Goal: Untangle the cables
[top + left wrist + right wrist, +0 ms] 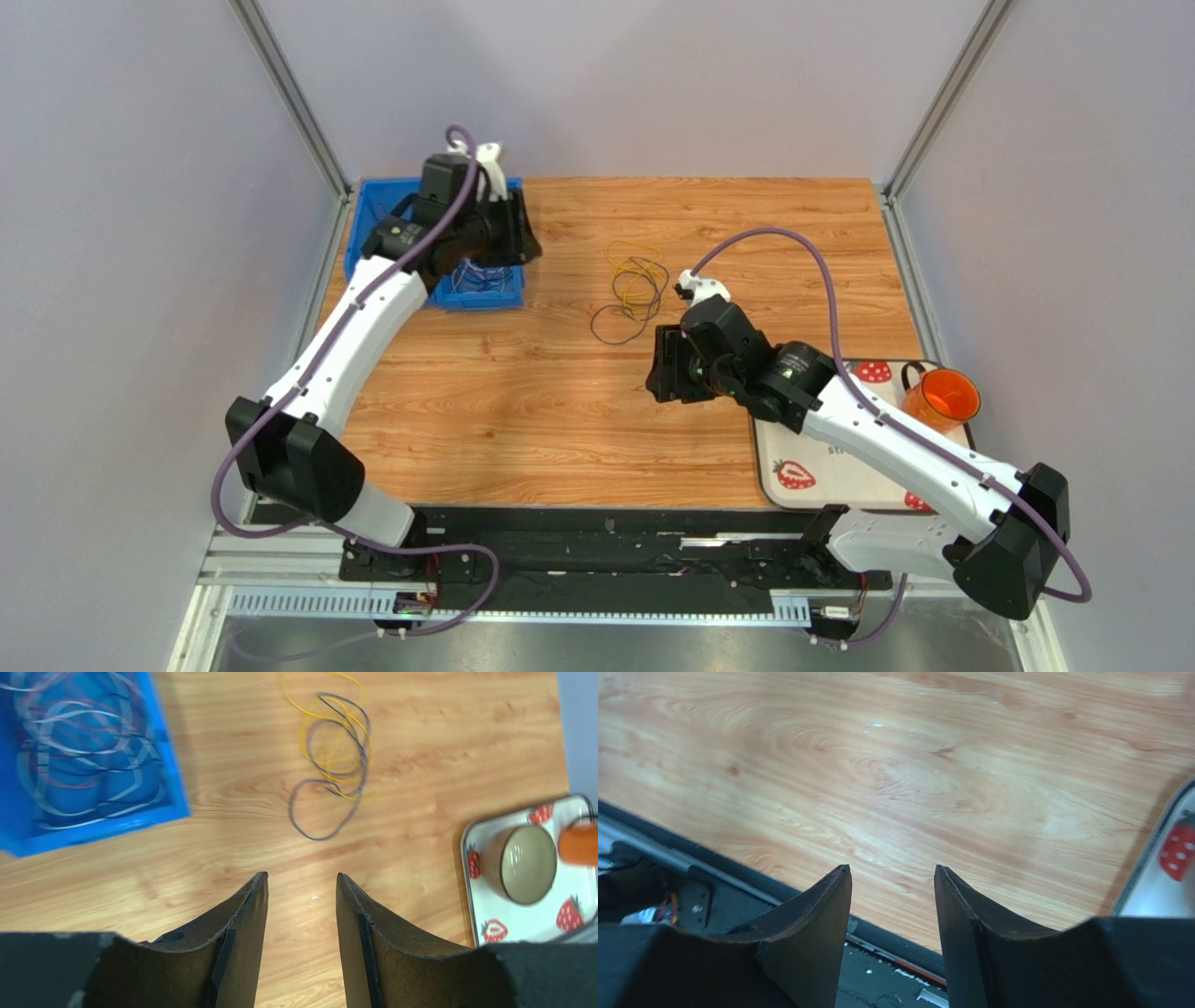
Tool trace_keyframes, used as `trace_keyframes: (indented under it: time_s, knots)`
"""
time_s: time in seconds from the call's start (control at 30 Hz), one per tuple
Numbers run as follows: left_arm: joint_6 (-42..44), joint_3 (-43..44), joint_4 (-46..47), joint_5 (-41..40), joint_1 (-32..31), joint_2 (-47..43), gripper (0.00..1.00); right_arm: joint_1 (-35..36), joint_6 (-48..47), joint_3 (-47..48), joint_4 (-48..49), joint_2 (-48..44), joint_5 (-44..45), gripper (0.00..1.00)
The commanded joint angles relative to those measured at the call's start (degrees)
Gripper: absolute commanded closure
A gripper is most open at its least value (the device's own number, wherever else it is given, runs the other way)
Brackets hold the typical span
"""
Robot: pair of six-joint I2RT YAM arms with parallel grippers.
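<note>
Top external: left hand (525,227) by bin (491,297), right hand (657,370) near tray (794,473), both agape.

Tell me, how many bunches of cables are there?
2: one tangle in the blue bin, far left; one yellow-and-dark bunch loose on the table's middle. The left arm may hide more.
</note>
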Motion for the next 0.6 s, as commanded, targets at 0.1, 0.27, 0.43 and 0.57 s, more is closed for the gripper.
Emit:
trace_keyframes:
  time_s: [0.1,0.27,0.43,0.57]
  knots:
    - [0.8,-8.1,12.6,2.3,-8.9,1.5,0.46,-4.6,2.0,-2.8,1.0,-0.3,9.1,0.44]
    - [-0.1,-6.8,16.5,4.1,-13.4,9.0,0.41,-5.1,6.1,-11.3,4.6,-3.6,14.2,0.37]
    - [0.1,-1.2,18.3,2.0,-17.3,17.3,0.42,-5.6,6.7,-18.0,9.4,-7.5,15.7,0.37]
    - [-0.3,3.1,18.3,1.1,-18.2,23.2,0.44,-5.6,6.5,-24.4,14.9,-11.3,15.5,0.37]
